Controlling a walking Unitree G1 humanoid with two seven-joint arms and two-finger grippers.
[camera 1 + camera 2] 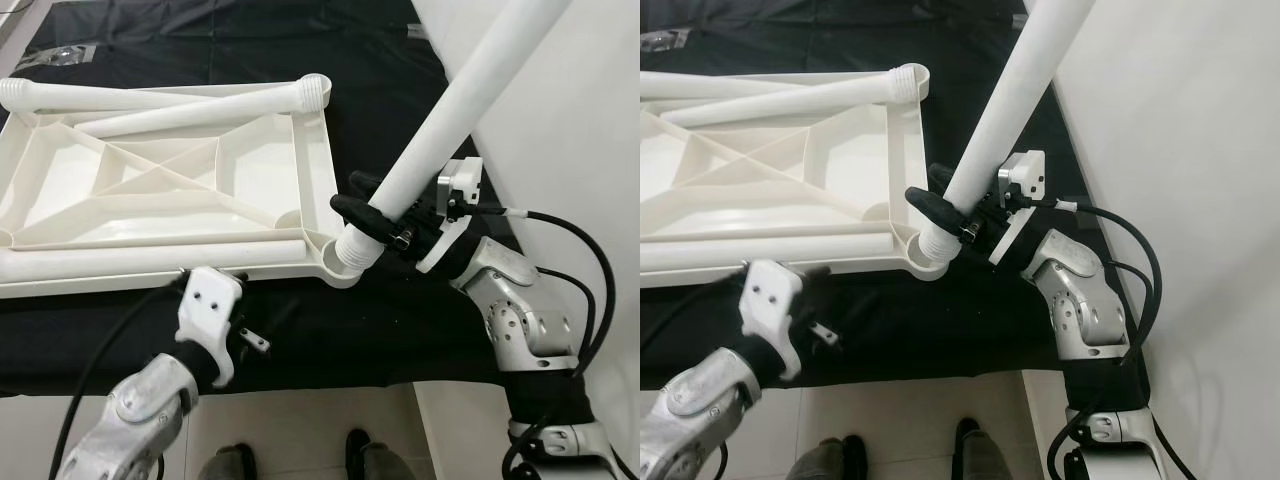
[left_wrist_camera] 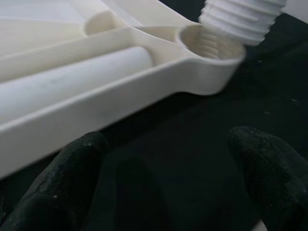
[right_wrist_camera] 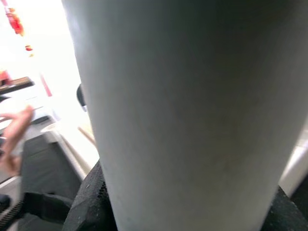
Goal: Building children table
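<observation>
A white plastic table top (image 1: 318,170) lies upside down on a black cloth. Three loose white legs (image 1: 150,258) lie on its ribbed underside. My right gripper (image 1: 383,215) is shut on a fourth white leg (image 1: 450,120), which leans up and to the right. That leg's threaded end (image 2: 240,19) rests tilted at the mouth of the near right corner socket (image 2: 207,45). My left gripper (image 2: 168,178) is open over the black cloth, just in front of the table top's near edge. Its fingers (image 2: 62,183) hold nothing.
A white wall (image 1: 580,100) stands close on the right, beside my right arm. The black cloth (image 1: 330,330) ends at a tiled floor near me, where a person's shoes (image 1: 225,462) show. A person's hand (image 3: 14,130) is blurred in the right wrist view.
</observation>
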